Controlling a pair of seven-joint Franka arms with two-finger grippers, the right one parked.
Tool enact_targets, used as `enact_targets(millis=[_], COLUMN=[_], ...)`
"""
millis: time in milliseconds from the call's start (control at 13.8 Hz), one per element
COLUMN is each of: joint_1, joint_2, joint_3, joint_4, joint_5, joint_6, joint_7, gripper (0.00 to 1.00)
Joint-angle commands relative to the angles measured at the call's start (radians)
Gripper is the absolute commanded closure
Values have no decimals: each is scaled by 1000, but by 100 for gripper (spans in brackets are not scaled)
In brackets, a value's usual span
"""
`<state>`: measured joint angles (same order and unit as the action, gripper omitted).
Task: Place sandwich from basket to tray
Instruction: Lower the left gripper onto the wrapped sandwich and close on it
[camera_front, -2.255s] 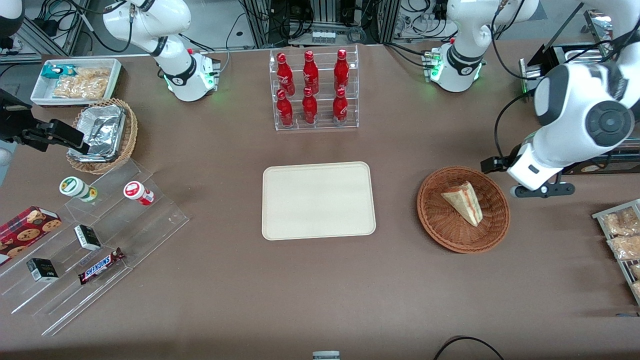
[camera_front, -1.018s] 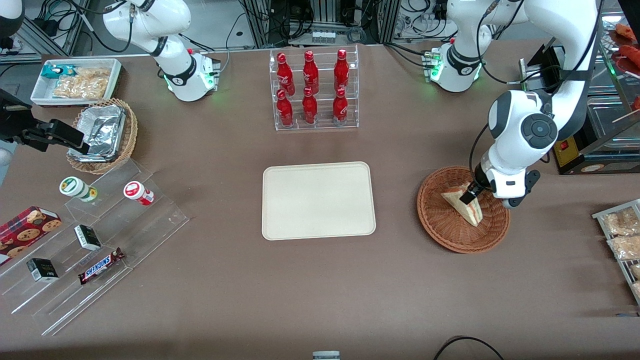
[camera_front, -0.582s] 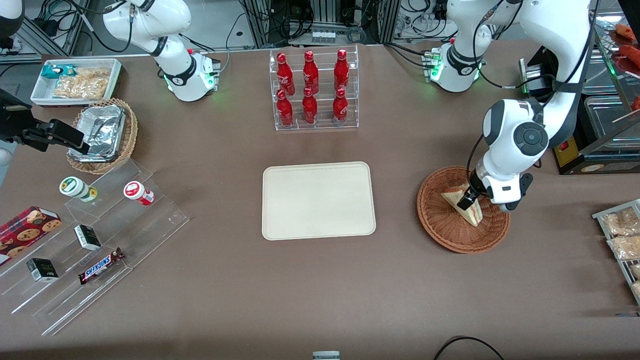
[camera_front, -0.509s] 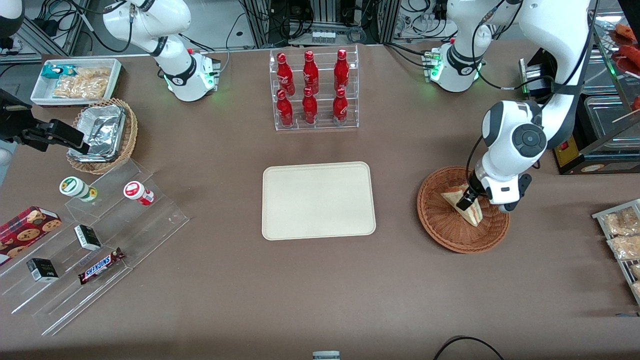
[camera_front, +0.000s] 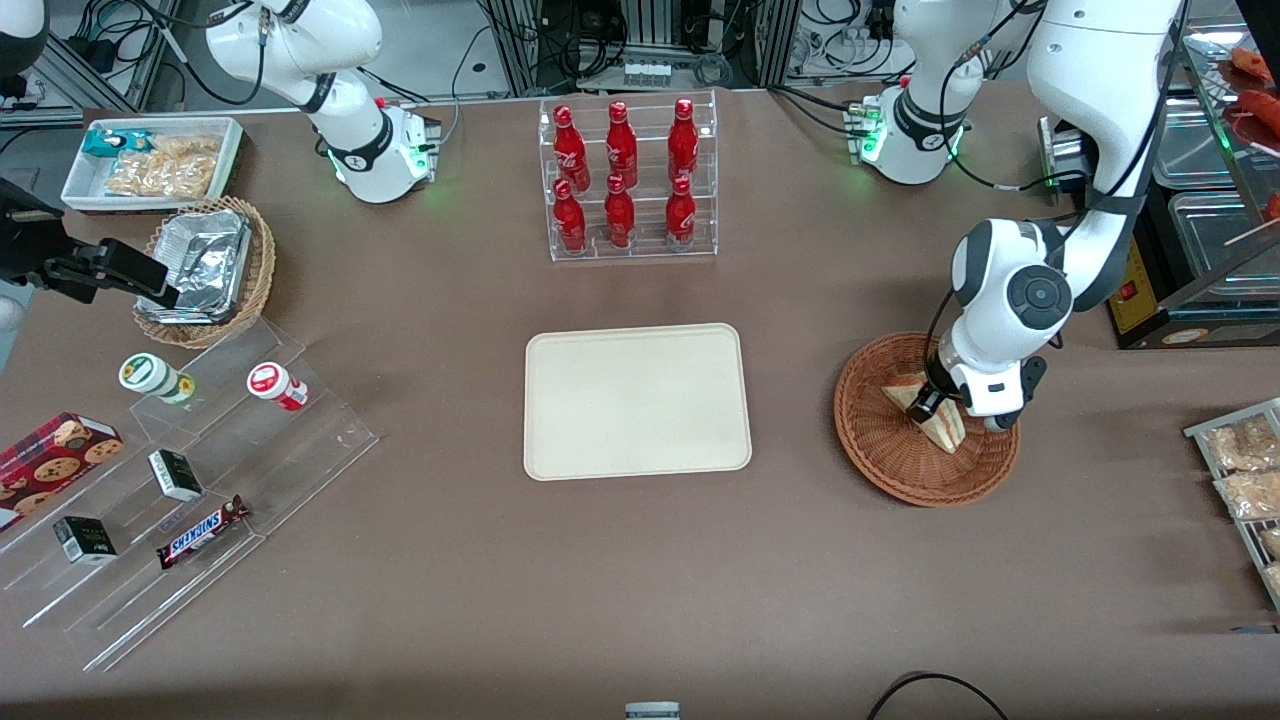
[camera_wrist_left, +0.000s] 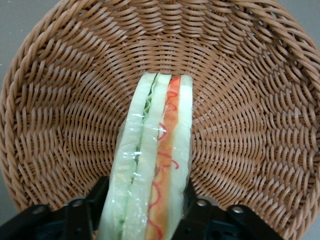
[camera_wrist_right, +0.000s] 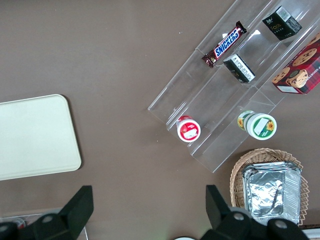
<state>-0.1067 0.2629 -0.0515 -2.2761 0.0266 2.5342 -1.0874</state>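
The sandwich (camera_front: 940, 422) is a pale bread wedge standing on edge in the reddish-brown woven basket (camera_front: 890, 462), toward the working arm's end of the table. My left gripper (camera_front: 928, 404) is down inside the basket and open. In the left wrist view the gripper (camera_wrist_left: 145, 210) straddles the wedge. One black finger (camera_wrist_left: 92, 202) sits close against each bread face, and the red, yellow and green filling edge of the sandwich (camera_wrist_left: 159, 150) faces the camera over the basket's weave (camera_wrist_left: 60, 100). The cream tray (camera_front: 637, 401) lies bare at the table's middle, beside the basket.
A clear rack of red bottles (camera_front: 627, 180) stands farther from the front camera than the tray. Snack packets (camera_front: 1245, 470) lie at the working arm's table edge. A foil-filled tan basket (camera_front: 205, 268) and a clear stepped shelf (camera_front: 190, 480) sit toward the parked arm's end.
The left arm swung in over the basket and lowered. Over the last second its gripper sank further around the sandwich. The sandwich has not moved.
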Motion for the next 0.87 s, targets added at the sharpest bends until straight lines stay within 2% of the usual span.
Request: enact_targets(millis=[0,291,436,655,800], joint_1=[1,-1,-13,-74,-148], joint_2=[-37,-108,-111,-56,-4], joint_3=[-1,-1,-8,-28,-30], joint_4=[-14,19,94,260,334], joint_5=[3,7,12,12,10], joint_6=[-21,-147,-301,-510,-554], joint_7=[1,153,310,415,440], gripper=[90,92,93,94,95])
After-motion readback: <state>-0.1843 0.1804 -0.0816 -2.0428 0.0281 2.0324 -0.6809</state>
